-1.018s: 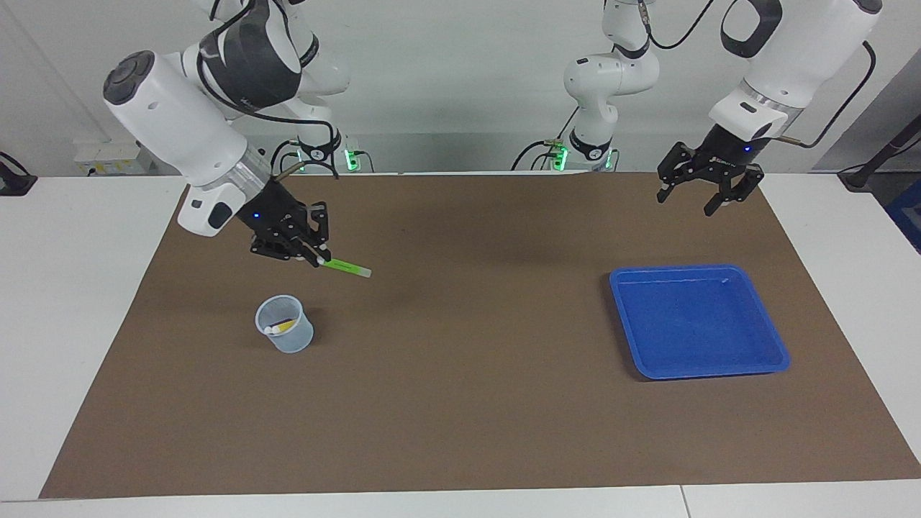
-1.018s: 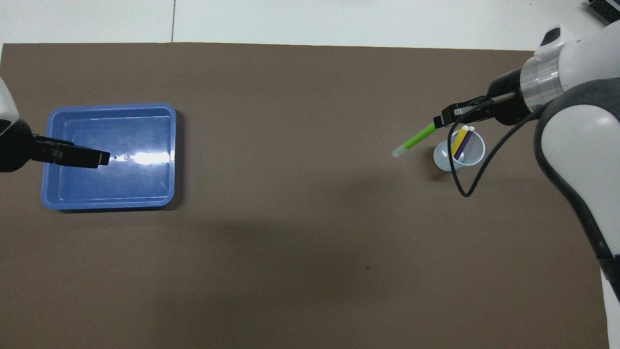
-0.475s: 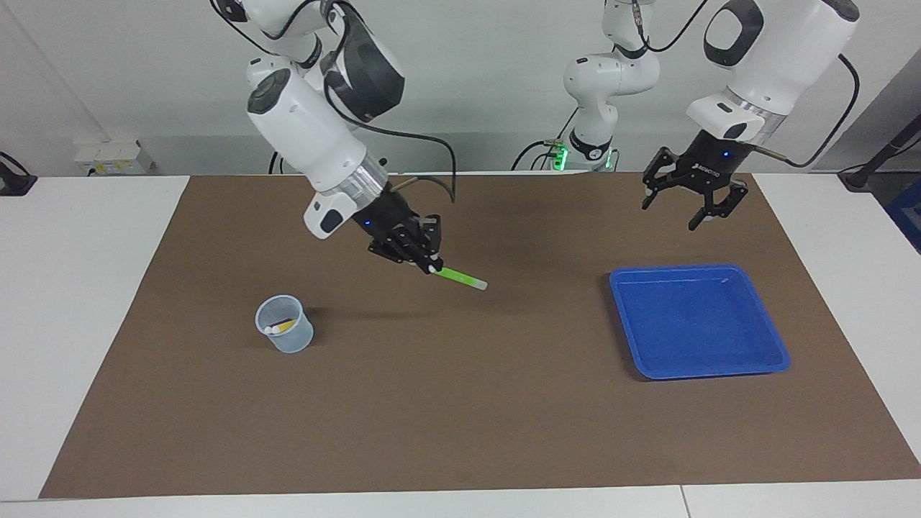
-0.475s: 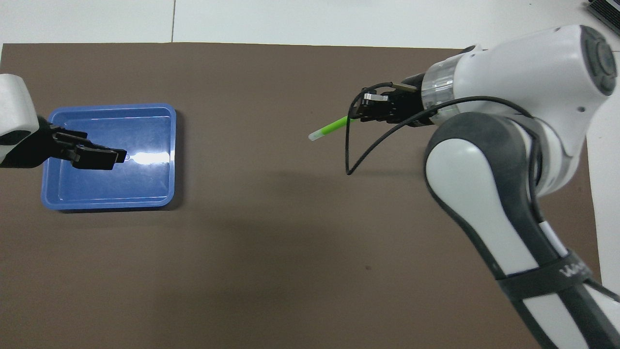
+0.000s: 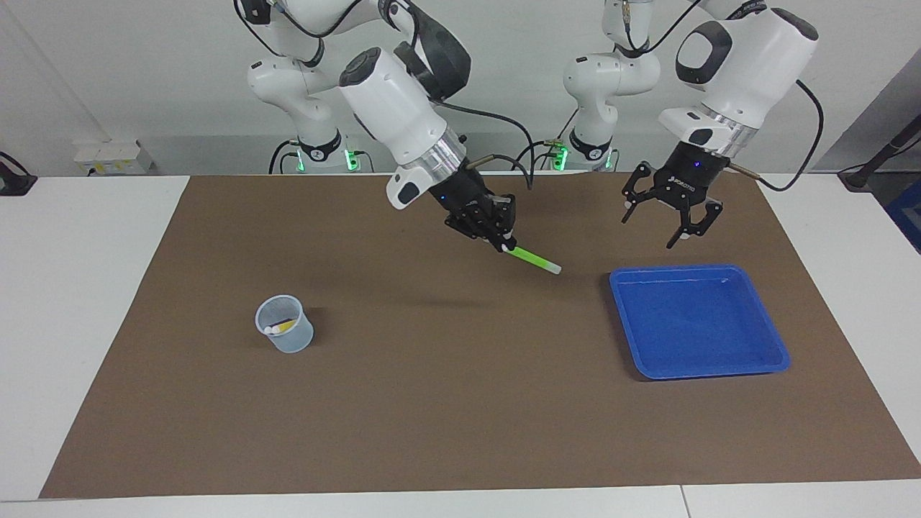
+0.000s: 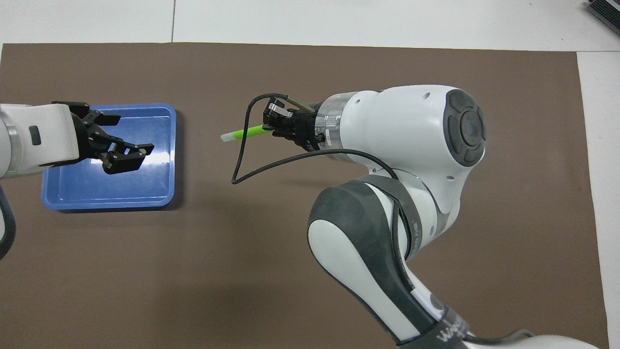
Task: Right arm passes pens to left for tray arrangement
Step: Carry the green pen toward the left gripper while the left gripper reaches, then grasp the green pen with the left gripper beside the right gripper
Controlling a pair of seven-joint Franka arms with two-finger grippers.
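The right arm [image 6: 397,145] hides the cup [image 5: 285,324] in the overhead view.

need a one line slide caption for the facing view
Right hand carries the green pen over the mat toward the open left hand, raised by the blue tray.

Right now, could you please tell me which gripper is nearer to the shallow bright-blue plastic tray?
The left. The left gripper hangs, jaws open, over the shallow bright-blue plastic tray. The right gripper, shut on the green marker pen, is over the brown mat beside the tray.
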